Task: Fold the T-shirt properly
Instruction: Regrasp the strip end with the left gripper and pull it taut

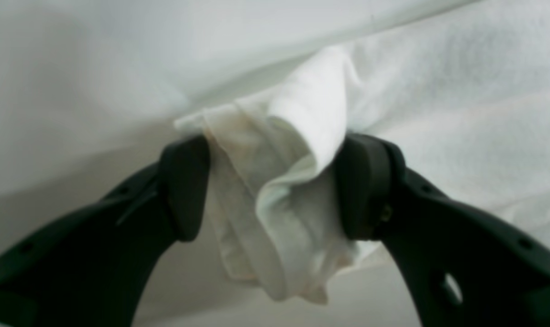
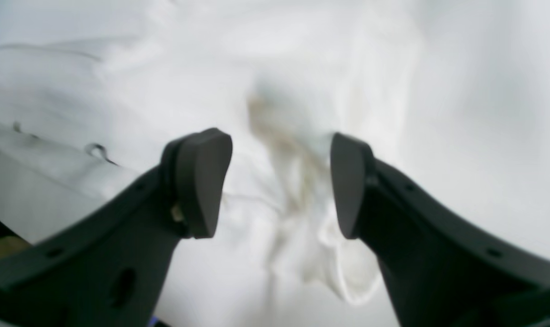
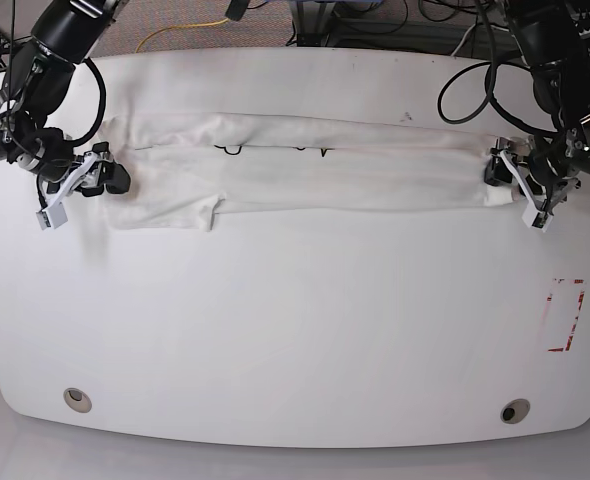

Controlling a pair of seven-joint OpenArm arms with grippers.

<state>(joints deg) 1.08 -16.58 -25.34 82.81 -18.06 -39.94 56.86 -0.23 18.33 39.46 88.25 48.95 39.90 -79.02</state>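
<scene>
The T-shirt [image 3: 305, 170] is soft white cotton, folded lengthwise into a long narrow band that lies flat across the far half of the white surface [image 3: 295, 330]. Its weave looks slightly fuzzy up close, and a few black printed outlines peek out along the upper fold. One short sleeve sticks out toward the near side at the band's end on the base view's left.

The left pincer [image 1: 272, 186] has matte black curved fingers with rounded pads, and they stand part open with a bunched, creased wad of the shirt's end between them. The cloth spills down below the pads in loose folds.

The right pincer [image 2: 279, 184] stands with its jaws apart. Crumpled shirt fabric sits in the gap, but neither pad presses it in the blurred wrist view.

Near the surface's edge on the base view's right, a red dashed rectangle [image 3: 563, 315] is marked. Two round holes [image 3: 75, 399] sit along the near edge. Cables [image 3: 175, 30] lie on the floor beyond the surface.
</scene>
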